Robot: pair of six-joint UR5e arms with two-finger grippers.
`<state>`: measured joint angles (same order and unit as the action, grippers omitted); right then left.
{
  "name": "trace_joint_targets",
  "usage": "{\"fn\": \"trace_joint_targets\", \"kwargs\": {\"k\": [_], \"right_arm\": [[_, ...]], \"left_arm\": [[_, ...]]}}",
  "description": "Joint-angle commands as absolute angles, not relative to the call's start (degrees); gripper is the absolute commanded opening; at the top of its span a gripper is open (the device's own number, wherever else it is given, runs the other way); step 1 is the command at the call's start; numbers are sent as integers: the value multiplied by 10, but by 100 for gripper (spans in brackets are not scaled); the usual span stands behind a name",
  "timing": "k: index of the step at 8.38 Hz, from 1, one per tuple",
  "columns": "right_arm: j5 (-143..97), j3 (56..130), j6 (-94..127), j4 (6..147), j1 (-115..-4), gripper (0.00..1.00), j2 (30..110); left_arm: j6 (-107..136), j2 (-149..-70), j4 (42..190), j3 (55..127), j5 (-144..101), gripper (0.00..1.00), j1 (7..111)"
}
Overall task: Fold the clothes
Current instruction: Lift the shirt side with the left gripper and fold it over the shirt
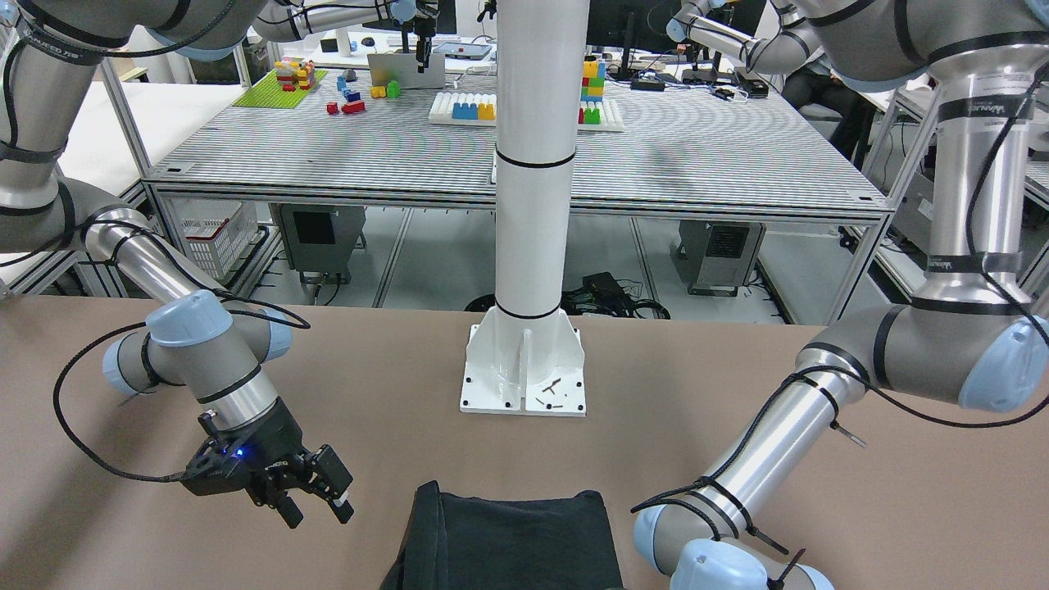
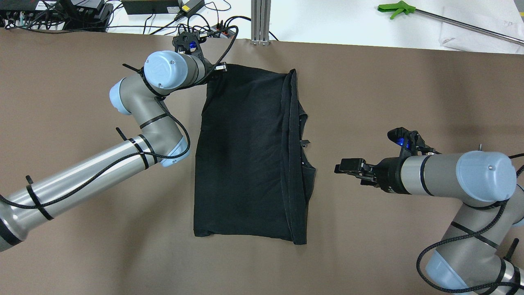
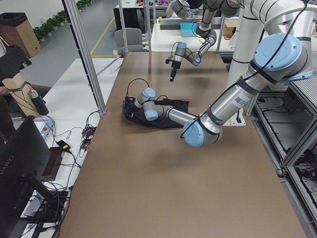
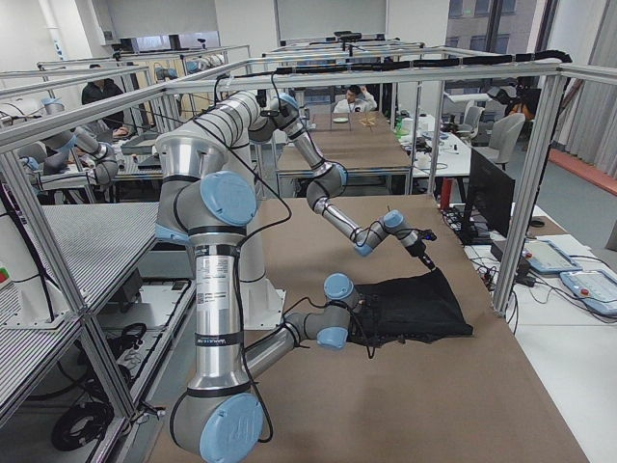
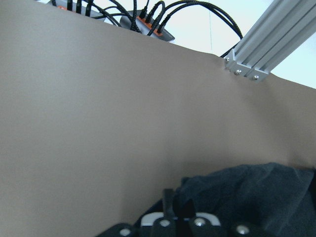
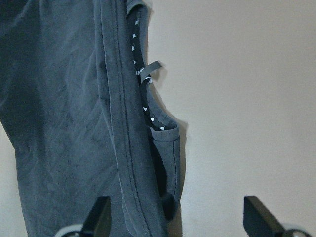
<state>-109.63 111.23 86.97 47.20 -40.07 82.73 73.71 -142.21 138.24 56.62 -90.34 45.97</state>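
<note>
Overhead exterior view puts the clothes [image 2: 245, 155] mostly flat on the desk [image 2: 368, 94], right edge folded in; your left hand [image 2: 220, 67] pinches the far-left corner; your right hand [image 2: 342, 167] hangs wide open, empty, near that fold; next, I judge, it should grip the far-right corner.

the left claw [image 5: 180, 223] is being cropped by the wrist view's lower edge, the clothes [image 1: 508, 537] by the front view's.

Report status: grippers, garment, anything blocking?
Left gripper shut on garment far corner. Right gripper open, off to the garment's side. Garment mostly flat, partly folded. Nothing blocking.
</note>
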Motion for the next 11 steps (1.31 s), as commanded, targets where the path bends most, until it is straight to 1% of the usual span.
{"fn": "trace_joint_targets", "kwargs": {"k": [1,4,6,7,9,10,11], "right_arm": [[-1095,1109,868,473,-398,94,824],[-1096,1106,861,501,-403,94,804],[-1092,1111,839,598,-413,94,746],[-1092,1114,827,609,-410,94,734],[-1056,1135,822,611,-355,94,736],[-993,1142,734,615,-294,94,742],[-911,1146,636,648,-237,94,749]], "left_arm": [[733,-1437,1383,547,-868,94,463],[715,-1436,1383,548,-904,95,511],[703,-1426,1381,567,-942,95,525],[707,-1426,1379,571,-942,95,525],[708,-1408,1379,592,-941,95,524],[706,-1403,1379,598,-941,95,524],[705,-1404,1379,599,-940,95,524]]}}
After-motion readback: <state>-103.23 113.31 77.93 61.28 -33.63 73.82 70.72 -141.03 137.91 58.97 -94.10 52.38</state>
